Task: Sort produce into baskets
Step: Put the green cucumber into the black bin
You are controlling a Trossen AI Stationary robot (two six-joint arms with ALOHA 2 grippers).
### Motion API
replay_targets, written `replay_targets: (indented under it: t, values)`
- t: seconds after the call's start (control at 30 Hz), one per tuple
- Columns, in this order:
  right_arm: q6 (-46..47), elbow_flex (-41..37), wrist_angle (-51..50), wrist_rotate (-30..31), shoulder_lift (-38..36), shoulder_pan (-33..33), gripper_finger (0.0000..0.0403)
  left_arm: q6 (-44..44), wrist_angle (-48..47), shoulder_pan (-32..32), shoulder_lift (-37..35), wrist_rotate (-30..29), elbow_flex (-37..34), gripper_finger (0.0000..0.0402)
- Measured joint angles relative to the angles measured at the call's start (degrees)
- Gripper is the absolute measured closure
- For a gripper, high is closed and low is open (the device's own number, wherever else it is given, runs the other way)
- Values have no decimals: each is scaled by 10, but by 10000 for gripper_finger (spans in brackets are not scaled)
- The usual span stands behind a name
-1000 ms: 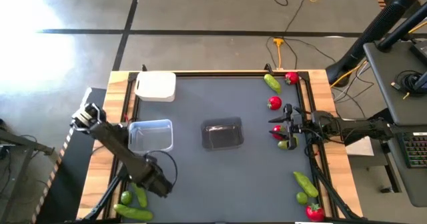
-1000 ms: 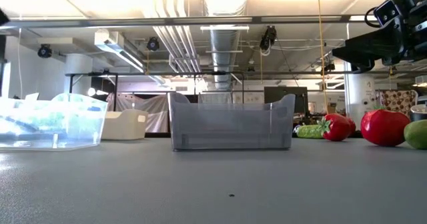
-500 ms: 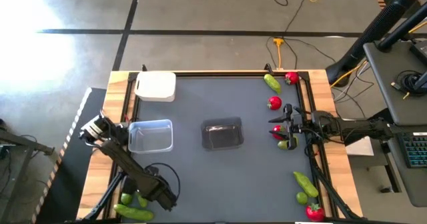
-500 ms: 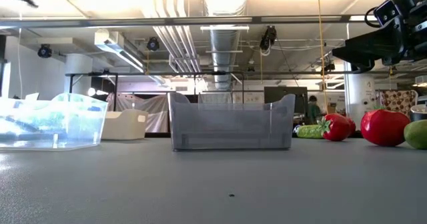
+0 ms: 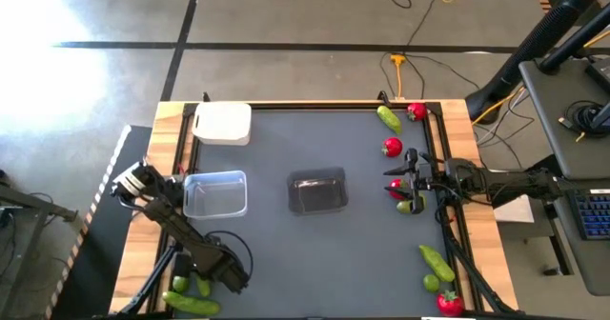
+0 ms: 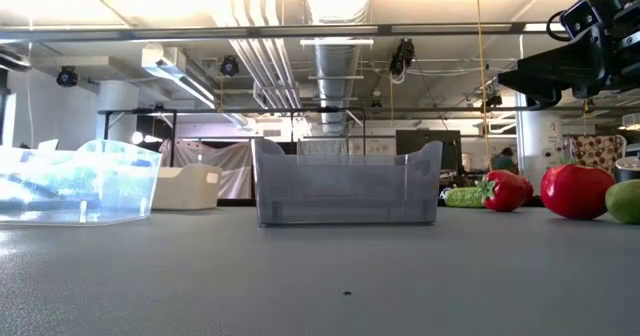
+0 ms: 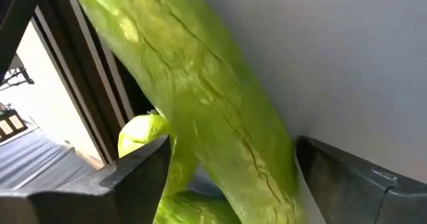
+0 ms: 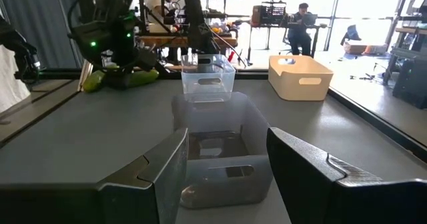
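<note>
Left gripper [image 7: 227, 184], fingers spread astride a cucumber [image 7: 200, 111] at the table's [image 5: 286, 253] corner; risk: roll-off on closing; right gripper [image 8: 223, 167] open, idle.

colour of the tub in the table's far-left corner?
White tub, opaque; clearest in the high view.
</note>
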Motion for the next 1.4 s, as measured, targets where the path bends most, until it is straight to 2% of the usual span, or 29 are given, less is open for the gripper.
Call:
replay_targets:
  t: [0.13,0.5,0.63,0.77,0.83,1.0,1.07,1.17,1.4]
  values:
    - [0,0,0,0,0,0,207,28,6,0,-1,-14,-8,121]
    - [0,0,0,0,0,0,207,31,-6,-1,2,-41,0,218]
    - [0,0,0,0,0,0,207,38,-41,-1,6,-80,32,227]
    - [0,0,0,0,0,0,207,51,-105,1,6,-139,103,226]
    - [0,0,0,0,0,0,207,82,-156,2,6,-206,149,226]
    - [0,0,0,0,0,0,207,193,-305,12,4,-526,253,229]
    - [0,0,0,0,0,0,207,230,-360,26,4,-616,279,229]
    - [0,0,0,0,0,0,207,353,-348,65,-1,-697,287,230]
    - [0,0,0,0,0,0,207,560,-267,193,1,-781,283,230]
